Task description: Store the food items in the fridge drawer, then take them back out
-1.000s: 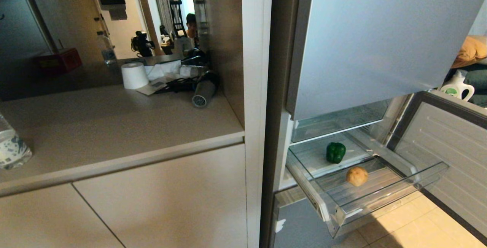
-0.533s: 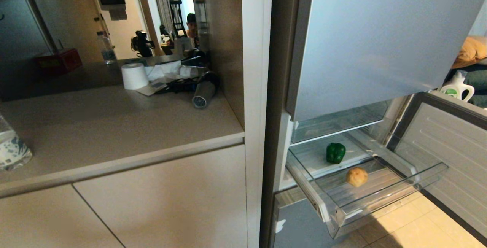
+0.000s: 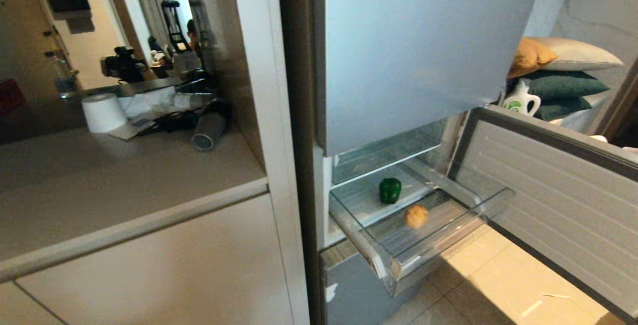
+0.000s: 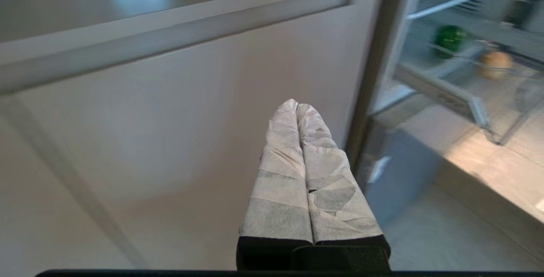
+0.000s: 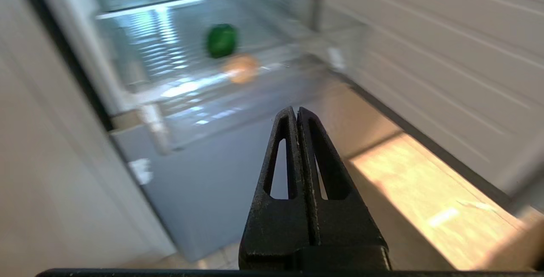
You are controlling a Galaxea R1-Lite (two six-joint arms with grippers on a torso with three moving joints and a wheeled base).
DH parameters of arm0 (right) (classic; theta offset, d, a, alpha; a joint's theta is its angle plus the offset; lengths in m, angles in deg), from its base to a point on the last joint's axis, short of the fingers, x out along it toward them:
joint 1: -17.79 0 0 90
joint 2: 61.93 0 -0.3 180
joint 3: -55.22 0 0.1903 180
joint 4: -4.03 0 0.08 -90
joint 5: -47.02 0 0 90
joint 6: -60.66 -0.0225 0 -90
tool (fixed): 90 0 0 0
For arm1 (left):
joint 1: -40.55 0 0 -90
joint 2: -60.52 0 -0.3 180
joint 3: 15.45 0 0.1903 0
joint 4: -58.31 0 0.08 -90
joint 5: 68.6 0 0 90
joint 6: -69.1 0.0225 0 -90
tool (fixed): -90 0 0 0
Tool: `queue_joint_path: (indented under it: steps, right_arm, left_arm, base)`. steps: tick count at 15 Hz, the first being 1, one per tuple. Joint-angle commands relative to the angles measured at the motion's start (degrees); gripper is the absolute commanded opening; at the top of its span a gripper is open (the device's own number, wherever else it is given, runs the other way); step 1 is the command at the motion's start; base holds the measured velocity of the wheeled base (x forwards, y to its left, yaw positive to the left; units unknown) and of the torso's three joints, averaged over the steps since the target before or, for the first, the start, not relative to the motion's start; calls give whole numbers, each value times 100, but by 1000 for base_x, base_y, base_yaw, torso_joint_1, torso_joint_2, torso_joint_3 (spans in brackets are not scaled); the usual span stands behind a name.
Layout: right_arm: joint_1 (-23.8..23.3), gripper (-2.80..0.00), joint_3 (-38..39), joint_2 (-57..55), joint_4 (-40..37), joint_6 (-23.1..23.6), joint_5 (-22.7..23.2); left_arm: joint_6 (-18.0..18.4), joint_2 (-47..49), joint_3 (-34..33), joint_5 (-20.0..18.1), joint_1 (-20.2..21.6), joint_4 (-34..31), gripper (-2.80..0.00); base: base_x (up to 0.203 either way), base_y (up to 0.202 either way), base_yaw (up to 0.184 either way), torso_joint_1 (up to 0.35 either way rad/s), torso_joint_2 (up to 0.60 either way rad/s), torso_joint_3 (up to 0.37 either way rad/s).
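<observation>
Clear plastic drawer (image 3: 451, 218); glossy green pepper (image 3: 390, 190); matt silver-blue fridge door (image 3: 413, 51); smooth matt beige counter (image 3: 114, 185).

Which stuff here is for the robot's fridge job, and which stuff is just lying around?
For the job:
green pepper, in the drawer
golden-brown lump, in the drawer
clear fridge drawer, pulled out

Just lying about:
paper roll on the counter
hair dryer beside it
detergent bottle
pillows

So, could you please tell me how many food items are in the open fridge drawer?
2: a green pepper towards the back of the clear drawer, and a golden-brown lump nearer its front. None appear hidden.
</observation>
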Motion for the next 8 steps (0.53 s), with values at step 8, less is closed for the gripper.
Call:
queue_joint_path:
  steps: [8]
  right_arm:
    - [2,-280,1,-7,1,-3,-2]
  left_arm:
    - [-3,2,-62,1,0,5,-280]
  base:
    - [0,0,-25,0,0,0]
